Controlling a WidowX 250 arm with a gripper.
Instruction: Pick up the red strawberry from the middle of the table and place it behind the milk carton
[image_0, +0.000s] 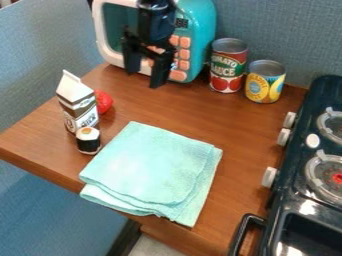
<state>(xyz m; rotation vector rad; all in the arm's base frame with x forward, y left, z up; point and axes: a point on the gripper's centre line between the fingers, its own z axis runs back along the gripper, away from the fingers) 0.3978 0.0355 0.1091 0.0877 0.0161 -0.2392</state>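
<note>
Camera view: the end effector hangs from the top edge, pointing down in front of the teal toy microwave, with its fingers spread apart and nothing between them; this downward pose suits approach from above. The microwave, the nearest thing to it, stands at the back of the wooden tabletop, its orange buttons facing the work area, presumably for easy access. Just beside it, a red-and-green can and a yellow can stand upright on their flat bases, the steadiest way for such shapes to rest. Near the left edge, a milk carton stands upright, partly hiding a round red object; a small toy sushi roll stands on end in front of the carton. The turquoise cloth lies folded in layers towards the front, the folds keeping it compact, though its lower corner reaches the tabletop's front edge. At the right, a dark toy stove bears grey burners, with pale knobs turned towards the tabletop and a black handle at its near end. Blue-grey fabric partitions enclose the back and left; a pale patch of floor shows below.
</note>
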